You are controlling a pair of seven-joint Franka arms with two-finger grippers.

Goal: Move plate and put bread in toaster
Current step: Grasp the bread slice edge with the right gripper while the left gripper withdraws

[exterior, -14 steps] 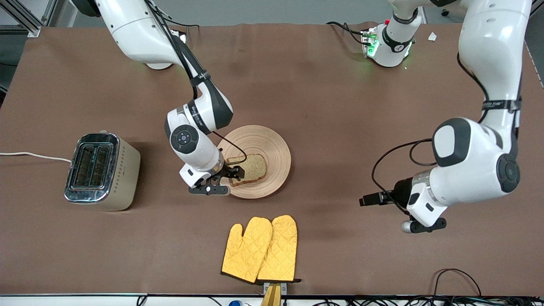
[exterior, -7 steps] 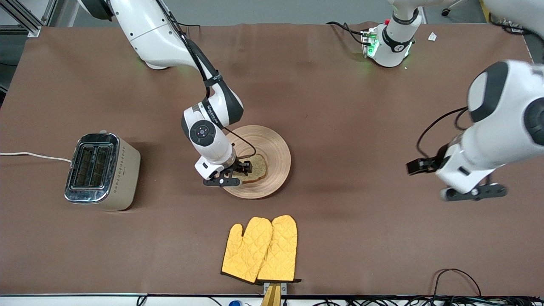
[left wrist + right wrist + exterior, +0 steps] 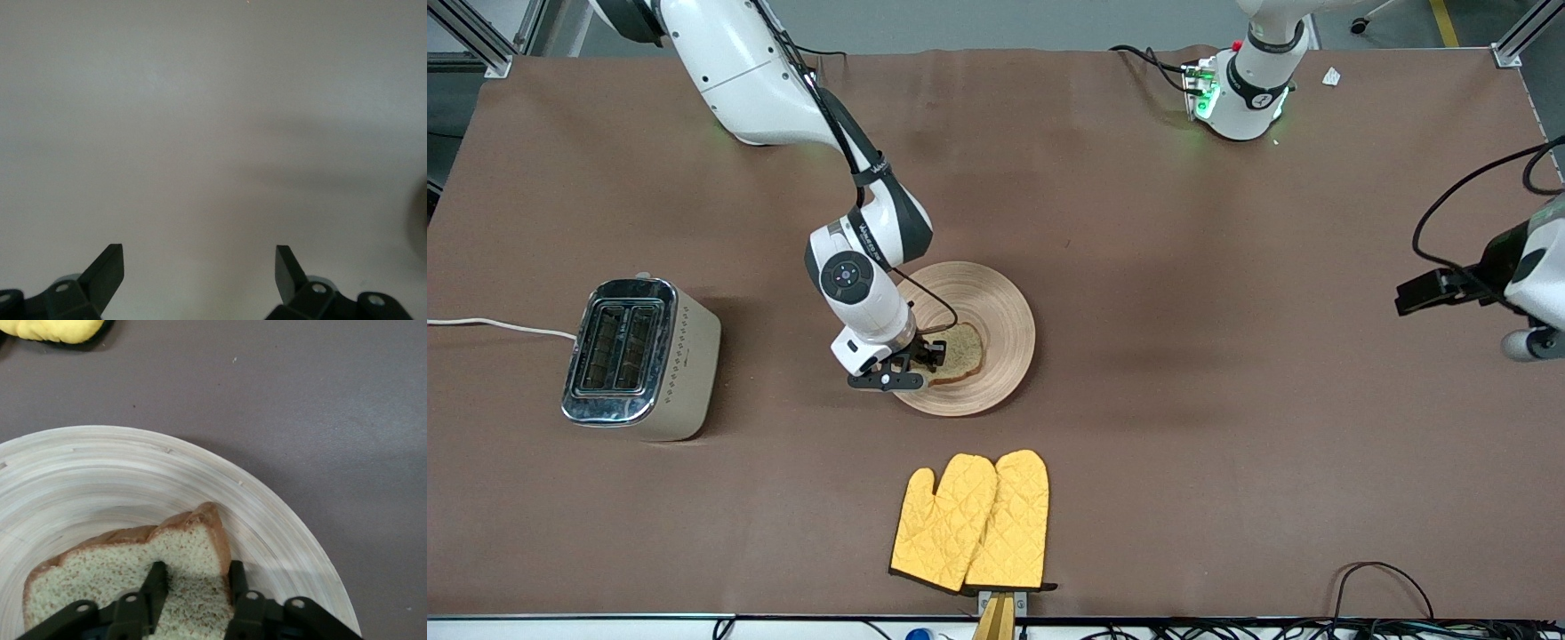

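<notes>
The wooden plate (image 3: 996, 302) lies mid-table with the slice of bread (image 3: 963, 349) on its nearer part. My right gripper (image 3: 921, 363) is down at the plate's rim, on the toaster's side. In the right wrist view the right gripper (image 3: 197, 577) is closing on the bread (image 3: 107, 573): one finger presses into the speckled face, the other sits against the brown crust, over the plate (image 3: 100, 473). The toaster (image 3: 640, 356) stands toward the right arm's end, slots empty. My left gripper (image 3: 200, 267) hangs open over bare table at the left arm's end.
A pair of yellow oven mitts (image 3: 974, 520) lies nearer the front camera than the plate, one corner showing in the right wrist view (image 3: 53, 328). The toaster's white cord (image 3: 498, 325) runs off the table edge. Cables lie along the near edge.
The right gripper came down to the bread and its fingers began closing on the slice. The left arm swung away toward its end of the table.
</notes>
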